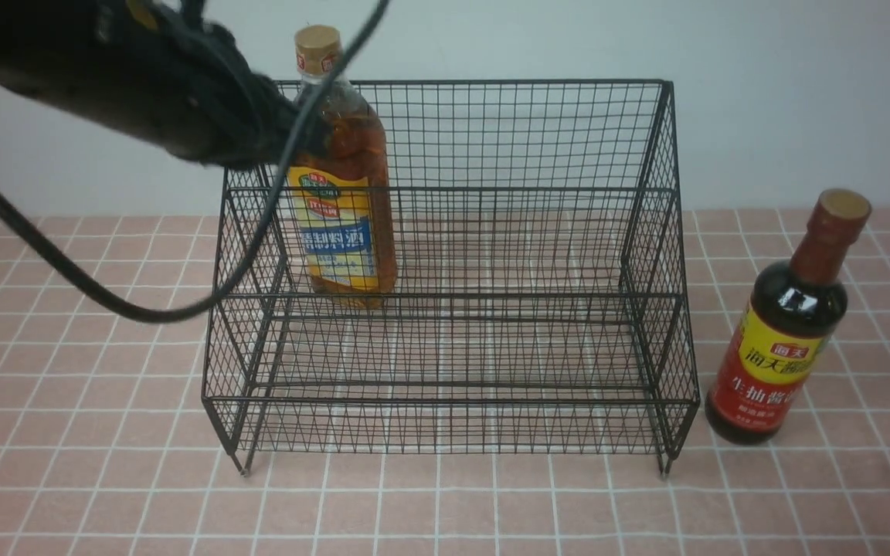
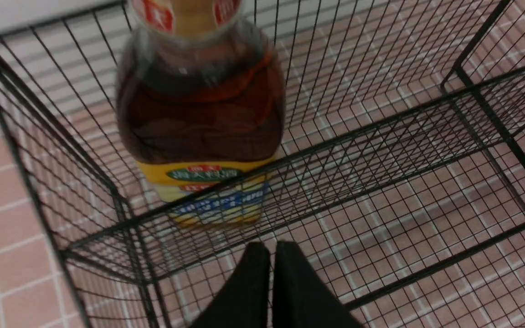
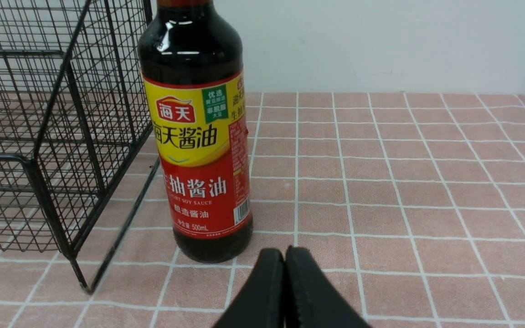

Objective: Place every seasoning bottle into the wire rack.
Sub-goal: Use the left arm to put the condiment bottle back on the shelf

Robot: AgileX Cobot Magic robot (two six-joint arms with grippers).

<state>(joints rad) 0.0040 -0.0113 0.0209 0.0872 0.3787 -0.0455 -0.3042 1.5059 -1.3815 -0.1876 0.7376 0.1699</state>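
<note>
Clear amber-liquid bottle with gold cap (image 1: 344, 224) stands upright inside black wire-mesh rack (image 1: 522, 139), apparently rear tier: placed. Left gripper (image 2: 271, 255) closed, empty, near it. Dark red-necked bottle (image 1: 781, 340) waits outside beside rack; right gripper (image 3: 285, 264) closed, empty.

Pink tiled tabletop (image 1: 66, 432); plain, seemingly white wall (image 1: 762, 93) behind.

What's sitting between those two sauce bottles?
Only the wire rack: its bare shelf and right side mesh separate the amber bottle inside from the dark bottle outside, shown in the front view.
</note>
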